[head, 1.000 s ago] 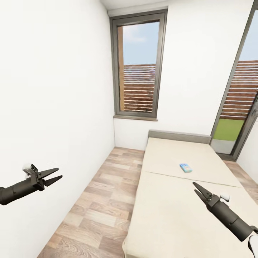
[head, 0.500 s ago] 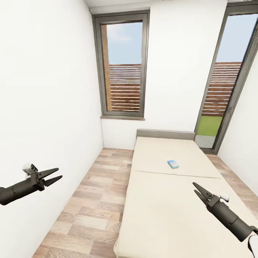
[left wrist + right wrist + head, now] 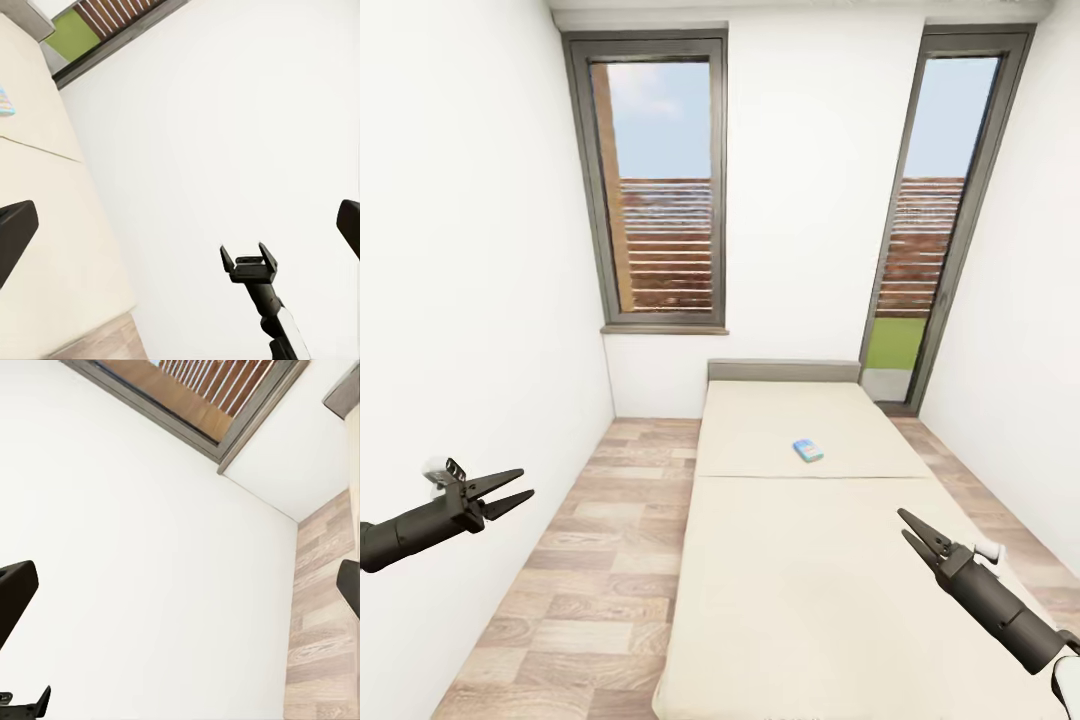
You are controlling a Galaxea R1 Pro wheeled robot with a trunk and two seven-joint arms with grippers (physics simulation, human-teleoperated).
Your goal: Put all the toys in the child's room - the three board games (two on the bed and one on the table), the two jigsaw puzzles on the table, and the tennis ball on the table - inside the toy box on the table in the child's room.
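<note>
One blue board game (image 3: 808, 450) lies flat on the beige bed (image 3: 800, 560), near its far half; its edge also appears in the left wrist view (image 3: 4, 101). My left gripper (image 3: 526, 481) hangs open over the floor by the left wall, empty. Over the bed's near right corner, my right gripper (image 3: 901, 522) is open and empty, well short of the board game. The left wrist view catches the right gripper (image 3: 249, 257) with its two fingers apart. The table, toy box, jigsaw puzzles and tennis ball are out of view.
A strip of wood floor (image 3: 590, 560) runs between the left wall and the bed. A tall window (image 3: 660, 180) and a glass door (image 3: 920, 230) are in the far wall. A white wall closes in at the right of the bed.
The camera has turned, so the whole picture has shifted left and the bed is now centred, with the glass door fully in sight. Both arms keep the same pose, grippers open.
</note>
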